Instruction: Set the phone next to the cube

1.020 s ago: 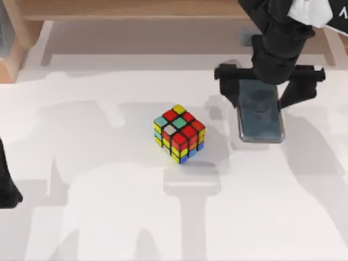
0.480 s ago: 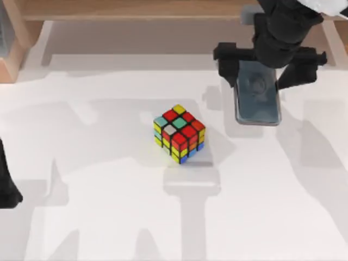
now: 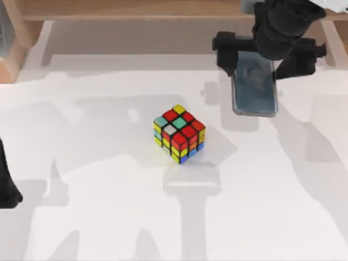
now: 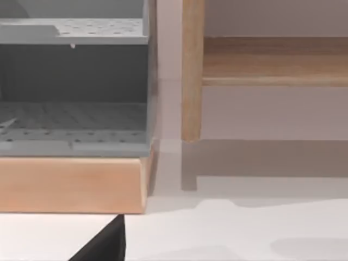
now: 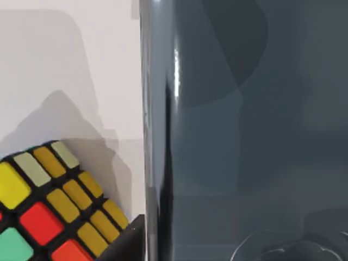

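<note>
Since a second ago your right gripper [image 3: 267,54] has carried the phone [image 3: 254,88] up off the white table [image 3: 98,217] and toward the far edge, so the slab now sits higher in the top view than it did, its shadow spread loose beneath it. You have the fingers clamped on the phone's two long sides near its far end, and the rest of the slab sticks out from the gripper toward the near side. Your cube [image 3: 179,134] has not shifted; it rests on the table well apart from the gripper, off to its left and nearer to you. From your right wrist the phone [image 5: 244,130] looms close, with the cube [image 5: 51,206] past its edge. Your left arm [image 3: 7,187] stays parked at the table's left edge.
</note>
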Robot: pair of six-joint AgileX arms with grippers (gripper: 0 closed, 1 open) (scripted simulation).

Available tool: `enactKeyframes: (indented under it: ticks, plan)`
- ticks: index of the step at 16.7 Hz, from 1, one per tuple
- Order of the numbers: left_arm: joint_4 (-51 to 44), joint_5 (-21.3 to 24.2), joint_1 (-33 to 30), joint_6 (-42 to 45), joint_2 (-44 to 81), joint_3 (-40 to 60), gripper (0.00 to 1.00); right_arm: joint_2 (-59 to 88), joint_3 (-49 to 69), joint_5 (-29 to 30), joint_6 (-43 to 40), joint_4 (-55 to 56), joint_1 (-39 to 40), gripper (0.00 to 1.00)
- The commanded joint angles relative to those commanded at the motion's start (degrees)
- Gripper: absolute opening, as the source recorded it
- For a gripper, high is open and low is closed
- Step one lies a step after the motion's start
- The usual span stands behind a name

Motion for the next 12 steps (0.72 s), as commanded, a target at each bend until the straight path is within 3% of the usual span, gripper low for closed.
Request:
enactKeyframes:
  ticks: [12]
  plan:
    - [0.00, 0.00, 0.00, 0.00, 0.00, 0.00, 1.00, 4.24, -4.64, -0.17, 0.04, 3.01, -0.03, 0.00]
